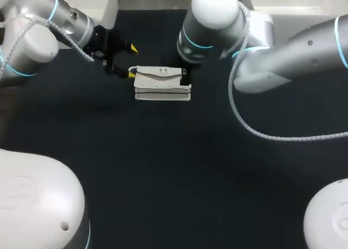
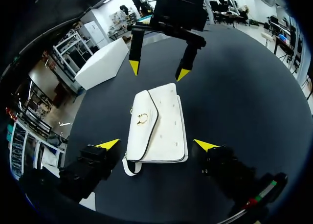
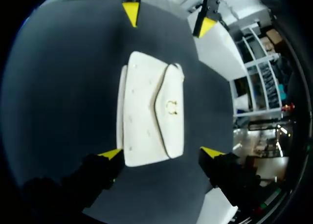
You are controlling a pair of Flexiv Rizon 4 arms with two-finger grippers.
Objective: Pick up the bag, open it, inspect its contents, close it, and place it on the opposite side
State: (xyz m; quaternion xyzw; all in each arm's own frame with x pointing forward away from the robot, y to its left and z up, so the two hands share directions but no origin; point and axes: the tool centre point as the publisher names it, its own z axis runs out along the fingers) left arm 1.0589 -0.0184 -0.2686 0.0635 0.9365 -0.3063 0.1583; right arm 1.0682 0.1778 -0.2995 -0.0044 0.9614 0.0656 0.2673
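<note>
There is one bag [image 1: 162, 83] on the dark table [image 1: 163, 167]: white, lying flat with its flap shut, toward the far middle of the table; it carries one gold clasp [image 2: 142, 119] on the flap and one small strap loop [image 2: 128, 168] at the end nearest my left arm.

I have two end effectors at it, one at each end of the bag, facing one another across it, four yellow tips in all; my left end effector [image 1: 130, 61] stands open at the bag's strap end, its two fingers spread wider than the bag, one on each side and neither pressing on it; my right end effector [image 3: 161, 153] stands open at the other end, its fingers likewise set to either side of the bag; one tip sits just beside the bag's corner, though I cannot tell whether it touches, and the other is apart from the bag.

From my left wrist the right end effector [image 2: 158, 71] shows just beyond the far end of the bag; from my right wrist the left end effector [image 3: 168, 19] shows the same way.
</note>
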